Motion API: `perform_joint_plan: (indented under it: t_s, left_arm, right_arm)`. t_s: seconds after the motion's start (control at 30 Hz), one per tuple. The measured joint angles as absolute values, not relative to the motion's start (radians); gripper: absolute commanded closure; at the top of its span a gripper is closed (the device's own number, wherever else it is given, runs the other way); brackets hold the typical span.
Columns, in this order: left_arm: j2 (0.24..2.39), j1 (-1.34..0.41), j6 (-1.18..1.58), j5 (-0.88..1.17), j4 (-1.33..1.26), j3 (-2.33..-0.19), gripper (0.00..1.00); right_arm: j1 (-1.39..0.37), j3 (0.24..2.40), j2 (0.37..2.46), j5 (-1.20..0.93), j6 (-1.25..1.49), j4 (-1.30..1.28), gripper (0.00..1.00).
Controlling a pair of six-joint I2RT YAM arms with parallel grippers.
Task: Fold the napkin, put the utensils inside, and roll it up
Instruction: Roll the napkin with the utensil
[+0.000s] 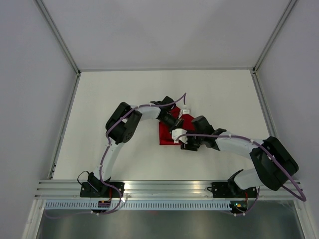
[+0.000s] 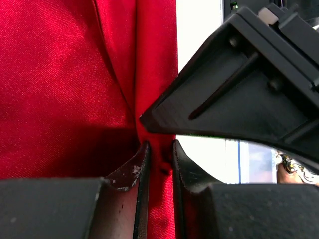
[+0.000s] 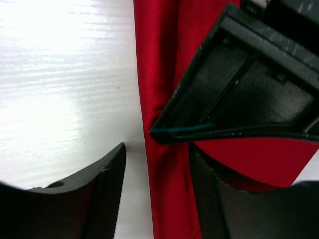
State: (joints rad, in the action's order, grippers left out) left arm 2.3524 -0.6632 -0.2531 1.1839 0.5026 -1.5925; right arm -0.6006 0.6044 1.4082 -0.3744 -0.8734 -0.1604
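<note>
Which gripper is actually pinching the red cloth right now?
The left gripper: its fingers are nearly shut on a ridge of the thin deep-red cloth napkin. The right gripper has fingers wide apart astride it.

No text, label, brand, number or sign can be read in any view. The small white pieces (image 1: 178, 134) on the arms' wrists, near the middle of the surface, are too small to show any print. The patterned patch (image 2: 294, 167) at the right edge of the left wrist view is blurred, with no legible characters.
</note>
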Motion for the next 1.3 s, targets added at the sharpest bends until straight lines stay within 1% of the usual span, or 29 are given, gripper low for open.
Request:
perform_joint_plan:
  t_s: [0.1, 0.13, 0.17, 0.23, 0.27, 0.33, 0.37, 0.47, 0.57, 0.67, 0.87, 1.03, 1.3]
  left_arm:
    - [2.354, -0.663, -0.253, 1.188, 0.515, -1.592, 0.98]
    - [2.354, -0.663, -0.253, 1.189, 0.52, -1.592, 0.98]
    - [2.354, -0.663, -0.253, 1.189, 0.529, -1.592, 0.97]
    - [2.354, -0.661, -0.253, 1.189, 0.538, -1.593, 0.91]
    - [2.354, -0.657, -0.253, 1.187, 0.542, -1.594, 0.82]
    - [2.354, -0.651, -0.253, 1.187, 0.547, -1.594, 0.74]
    - [2.354, -0.649, -0.253, 1.185, 0.548, -1.594, 0.68]
    - [2.343, -0.643, -0.252, 1.172, 0.545, -1.588, 0.6]
    - [2.294, -0.638, -0.243, 1.117, 0.521, -1.552, 0.56]
    - [2.217, -0.624, -0.215, 1.016, 0.455, -1.495, 0.53]
    - [2.014, -0.566, -0.115, 0.823, 0.274, -1.371, 0.51]
    - [1.832, -0.531, -0.047, 0.624, 0.107, -1.228, 0.5]
    - [1.556, -0.548, -0.001, 0.302, -0.135, -0.916, 0.5]
  right_arm:
    - [-0.629, 0.604, 1.423, -0.347, -0.87, -0.123, 0.5]
    - [-0.636, 0.604, 1.428, -0.337, -0.869, -0.111, 0.54]
    - [-0.64, 0.604, 1.432, -0.329, -0.868, -0.103, 0.64]
    - [-0.643, 0.605, 1.439, -0.323, -0.864, -0.097, 0.74]
    - [-0.644, 0.604, 1.44, -0.32, -0.861, -0.1, 0.79]
    - [-0.646, 0.607, 1.445, -0.317, -0.861, -0.098, 0.8]
    - [-0.646, 0.612, 1.449, -0.318, -0.861, -0.101, 0.81]
    - [-0.646, 0.634, 1.466, -0.319, -0.862, -0.125, 0.82]
    - [-0.646, 0.685, 1.502, -0.328, -0.866, -0.179, 0.83]
    - [-0.633, 0.752, 1.549, -0.353, -0.869, -0.254, 0.84]
    - [-0.566, 0.904, 1.663, -0.465, -0.882, -0.434, 0.84]
    - [-0.513, 1.099, 1.818, -0.565, -0.911, -0.653, 0.84]
    - [-0.439, 1.413, 2.083, -0.71, -0.973, -1.016, 0.84]
